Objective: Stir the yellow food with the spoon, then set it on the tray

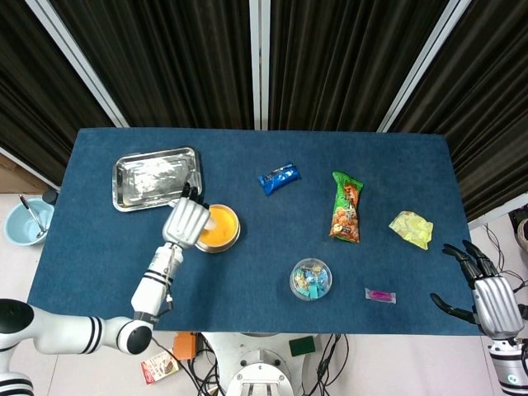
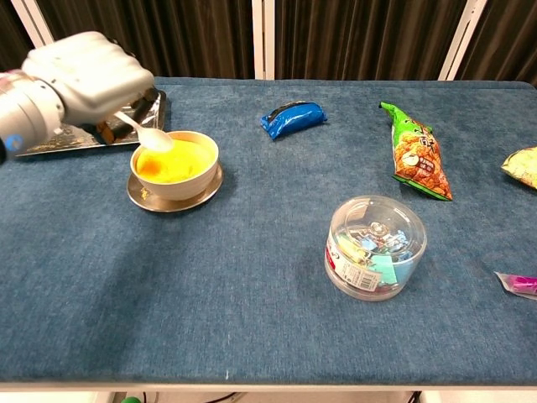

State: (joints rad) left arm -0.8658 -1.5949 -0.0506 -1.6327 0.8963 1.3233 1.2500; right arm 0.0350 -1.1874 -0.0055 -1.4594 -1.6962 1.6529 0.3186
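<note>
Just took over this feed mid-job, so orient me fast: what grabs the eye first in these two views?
The left hand holds a white spoon tilted above the near-left rim of the bowl of yellow food, which sits on a saucer at the table's left. Just behind it lies the steel tray. At the far right edge, the right hand hangs open, away from the snack packets.

Curtained lab: blue-clothed table (image 1: 247,272), black drapes (image 1: 173,58).
</note>
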